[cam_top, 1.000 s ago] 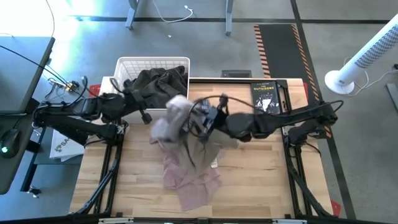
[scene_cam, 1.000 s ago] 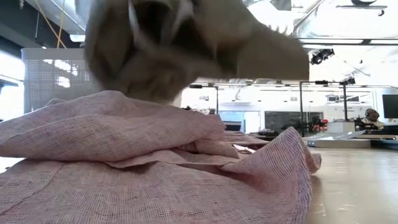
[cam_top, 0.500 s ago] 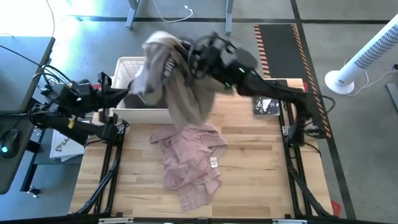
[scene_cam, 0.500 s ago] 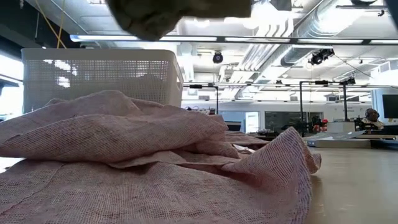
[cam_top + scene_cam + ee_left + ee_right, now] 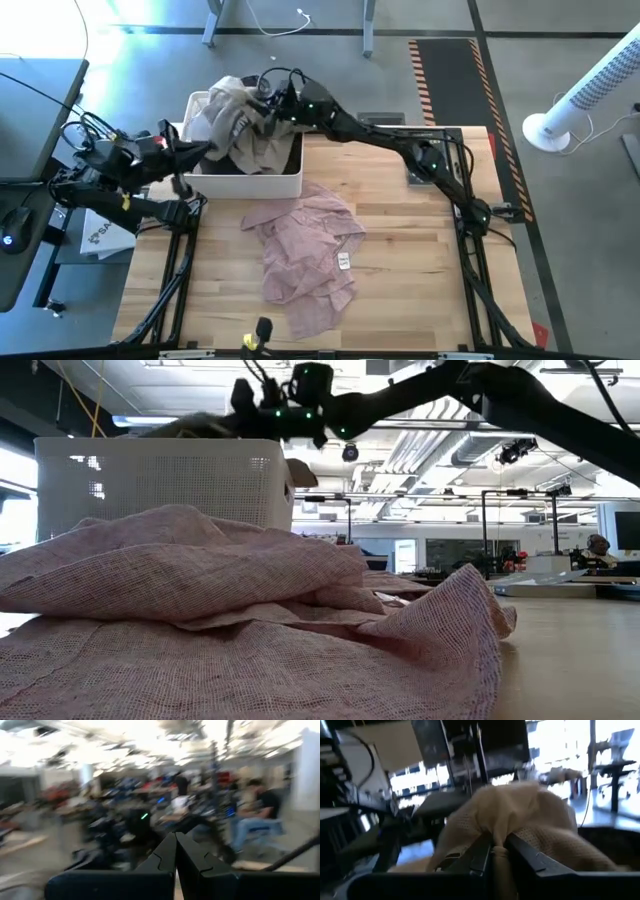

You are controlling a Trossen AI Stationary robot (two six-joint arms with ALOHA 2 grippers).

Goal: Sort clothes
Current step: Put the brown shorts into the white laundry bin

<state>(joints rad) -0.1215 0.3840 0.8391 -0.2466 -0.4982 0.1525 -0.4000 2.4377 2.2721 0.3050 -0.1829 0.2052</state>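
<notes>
My right gripper (image 5: 255,105) reaches over the white basket (image 5: 292,184) at the table's far left and is shut on the khaki garment (image 5: 235,125). The garment is heaped on the basket's contents and over its far rim. A dark garment (image 5: 225,162) lies in the basket under it. The pale pink garment (image 5: 305,255) lies crumpled on the table's middle and fills the low view's foreground (image 5: 230,620). My left gripper (image 5: 205,150) is shut and empty by the basket's left wall; its closed fingers show in the left wrist view (image 5: 175,847). My right gripper pinches a bunched fold of the khaki garment (image 5: 496,851) between its two fingers (image 5: 481,855). It comes at it from the table's right, about level, above the basket rim. The rest of the garment (image 5: 520,815) lies slack, heaped beyond the fingers on the basket.
A black paperback book (image 5: 428,160) lies at the table's far right, partly under my right arm. A small yellow-and-black thing (image 5: 256,340) shows at the table's near edge. Bare wood lies right of the pink garment.
My right gripper has carried the khaki garment up from above the pink garment, toward the table's far left, and down onto the basket. The garment hung below the gripper half a second ago and is now heaped on the basket. My left gripper has drawn back left.
</notes>
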